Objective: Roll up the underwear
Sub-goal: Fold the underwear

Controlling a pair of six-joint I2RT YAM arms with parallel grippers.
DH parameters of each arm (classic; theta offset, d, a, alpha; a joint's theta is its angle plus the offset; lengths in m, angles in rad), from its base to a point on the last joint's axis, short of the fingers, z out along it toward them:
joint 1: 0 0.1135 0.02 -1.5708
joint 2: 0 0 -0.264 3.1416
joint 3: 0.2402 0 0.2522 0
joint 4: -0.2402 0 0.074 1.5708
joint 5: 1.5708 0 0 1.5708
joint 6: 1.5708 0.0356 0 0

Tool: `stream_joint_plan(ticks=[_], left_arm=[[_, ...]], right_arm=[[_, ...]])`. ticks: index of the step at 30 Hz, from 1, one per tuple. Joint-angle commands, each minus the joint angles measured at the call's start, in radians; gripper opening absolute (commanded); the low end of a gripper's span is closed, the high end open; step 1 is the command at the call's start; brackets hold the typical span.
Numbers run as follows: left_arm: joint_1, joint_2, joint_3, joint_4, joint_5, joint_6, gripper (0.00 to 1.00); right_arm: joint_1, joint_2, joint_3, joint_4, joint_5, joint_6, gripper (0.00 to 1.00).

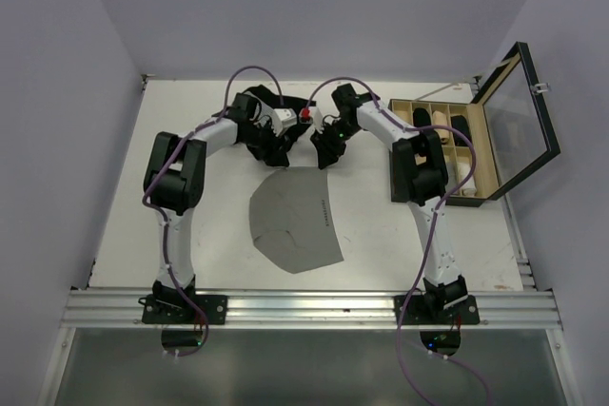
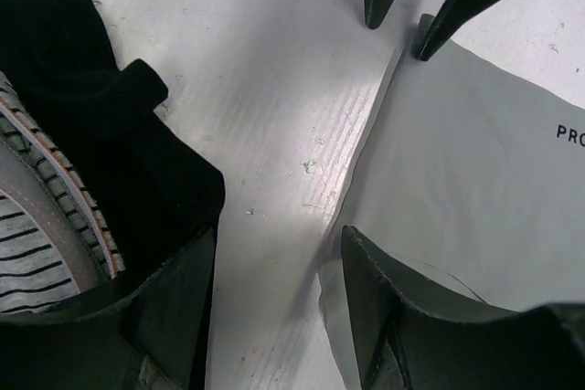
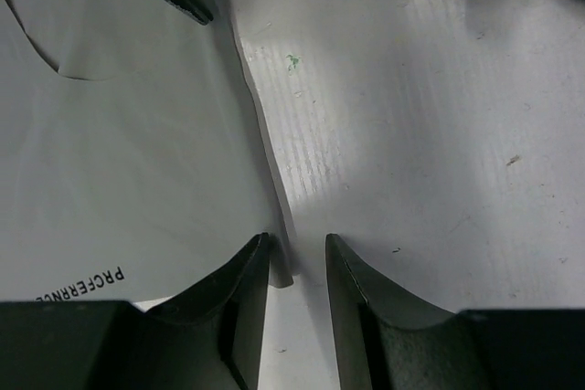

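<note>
Left pincer (image 2: pixel 277 244) stands wide, right pincer (image 3: pixel 295 244) narrow; both straddle the 12 o'clock edge of the underwear (image 1: pixel 295 221), gripping nothing.

Lettered grey underwear (image 1: pixel 295 221), black garment (image 2: pixel 91 89)

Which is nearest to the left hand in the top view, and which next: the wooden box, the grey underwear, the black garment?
1. The underwear, right at the left hand fingertips.
2. The black garment, just behind the hand.
3. The wooden box, far off to the right.
</note>
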Motion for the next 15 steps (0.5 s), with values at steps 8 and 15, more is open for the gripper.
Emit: stream_joint_plan(ticks=[8, 15], left_arm=[[-0.007, -0.024, -0.027, -0.142, 0.067, 0.125, 0.61], [-0.011, -0.021, -0.025, -0.173, 0.090, 0.149, 0.57]], right_arm=[[-0.002, 0.005, 0.020, -0.086, -0.052, -0.063, 0.37], [-0.001, 0.025, 0.052, -0.098, -0.045, -0.054, 0.26]])
